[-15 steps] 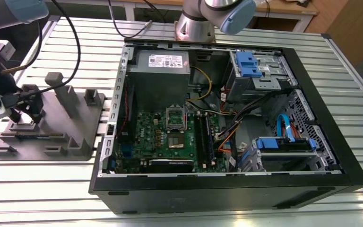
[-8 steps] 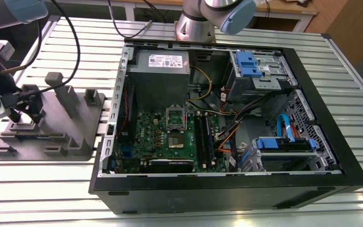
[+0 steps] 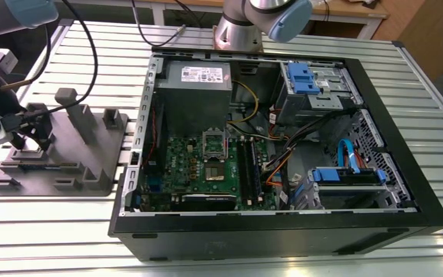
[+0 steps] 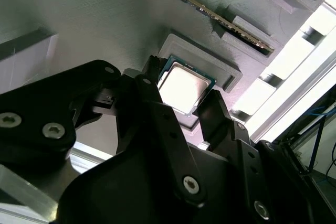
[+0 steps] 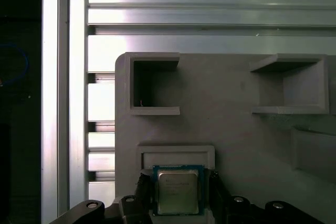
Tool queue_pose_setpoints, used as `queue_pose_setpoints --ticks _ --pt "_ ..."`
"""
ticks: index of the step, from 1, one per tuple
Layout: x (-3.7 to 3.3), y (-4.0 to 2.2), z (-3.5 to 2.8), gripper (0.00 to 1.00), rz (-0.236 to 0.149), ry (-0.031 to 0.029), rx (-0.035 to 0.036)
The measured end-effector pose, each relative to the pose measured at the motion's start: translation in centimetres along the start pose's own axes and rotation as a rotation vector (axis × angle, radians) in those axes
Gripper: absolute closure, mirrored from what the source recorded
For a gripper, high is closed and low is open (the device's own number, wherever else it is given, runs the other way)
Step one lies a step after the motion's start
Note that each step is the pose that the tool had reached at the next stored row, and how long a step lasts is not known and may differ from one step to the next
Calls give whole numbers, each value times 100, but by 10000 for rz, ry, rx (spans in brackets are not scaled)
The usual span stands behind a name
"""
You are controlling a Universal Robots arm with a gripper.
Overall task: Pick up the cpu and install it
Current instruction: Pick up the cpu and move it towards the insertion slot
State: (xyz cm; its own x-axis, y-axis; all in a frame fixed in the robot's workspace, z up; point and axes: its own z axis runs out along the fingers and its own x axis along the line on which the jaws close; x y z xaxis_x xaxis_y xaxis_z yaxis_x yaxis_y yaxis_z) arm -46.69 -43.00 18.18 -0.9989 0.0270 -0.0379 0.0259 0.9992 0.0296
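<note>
The cpu (image 5: 177, 191) is a small silvery square chip lying in a shallow recess of the grey plastic fixture (image 5: 236, 129). In both wrist views the black fingers (image 5: 143, 195) of my gripper (image 5: 177, 198) stand at two opposite edges of the chip, not yet shut on it. The second wrist view shows the cpu (image 4: 184, 86) low in its recess between the fingers (image 4: 218, 116). In the exterior view my gripper (image 3: 33, 137) is down at the fixture (image 3: 75, 158) on that view's left. The green motherboard (image 3: 198, 167) with its dark socket (image 3: 214, 167) lies inside the open computer case.
The black computer case (image 3: 283, 231) lies open on the slatted metal table (image 3: 52, 231), right of the fixture in the exterior view. Tall grey posts (image 3: 71, 112) rise from the fixture beside the gripper. Cables, drive bays and a power supply (image 3: 194, 78) crowd the case.
</note>
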Motion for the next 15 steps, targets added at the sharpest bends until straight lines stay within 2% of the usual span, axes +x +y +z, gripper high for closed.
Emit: queue_pose_setpoints --ticks 15 --pt "14 0 0 44 0 -1 -1"
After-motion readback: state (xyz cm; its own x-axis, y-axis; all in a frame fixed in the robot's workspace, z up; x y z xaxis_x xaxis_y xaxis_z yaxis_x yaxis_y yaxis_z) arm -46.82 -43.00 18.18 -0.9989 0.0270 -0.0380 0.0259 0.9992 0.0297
